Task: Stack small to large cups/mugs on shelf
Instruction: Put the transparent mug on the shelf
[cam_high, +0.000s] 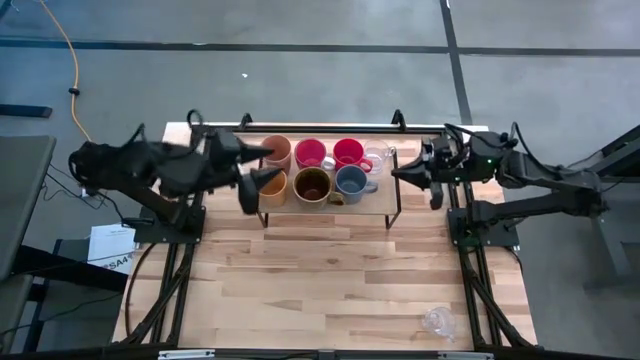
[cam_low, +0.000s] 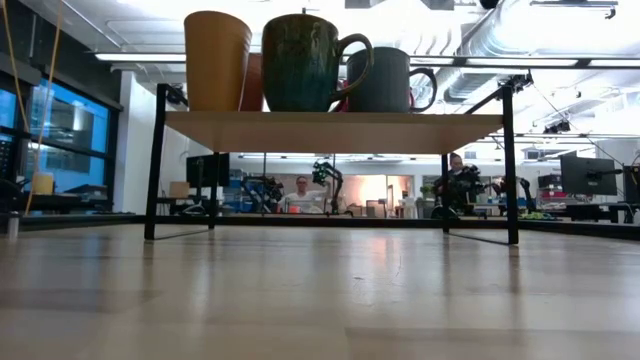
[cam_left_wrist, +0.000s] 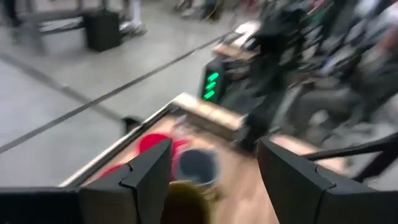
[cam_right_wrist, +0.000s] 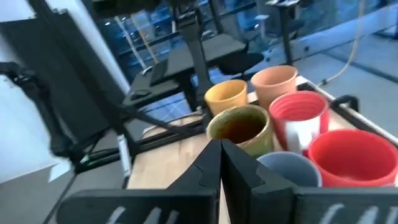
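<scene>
The shelf (cam_high: 385, 205) stands at the table's far middle. On it, in the high view, are a peach tumbler (cam_high: 277, 150), two red cups (cam_high: 310, 152) (cam_high: 348, 152), a clear glass cup (cam_high: 376, 157), an orange-yellow cup (cam_high: 272, 186), a dark-brown mug (cam_high: 312, 185) and a grey-blue mug (cam_high: 351, 182). Each stands upright on its base. A second clear glass cup (cam_high: 438, 322) sits on the table near the near right corner. My left gripper (cam_high: 264, 165) (cam_left_wrist: 214, 180) is open above the shelf's left end and holds nothing. My right gripper (cam_high: 398, 175) (cam_right_wrist: 221, 152) is shut, just right of the shelf.
The shelf's black metal frame (cam_low: 150, 160) lifts the plank top (cam_low: 330, 130) above the table. The arm bases stand at the table's left and right sides. Bare tabletop (cam_high: 330, 280) stretches from the shelf to the near edge. People sit in the room behind (cam_low: 300, 190).
</scene>
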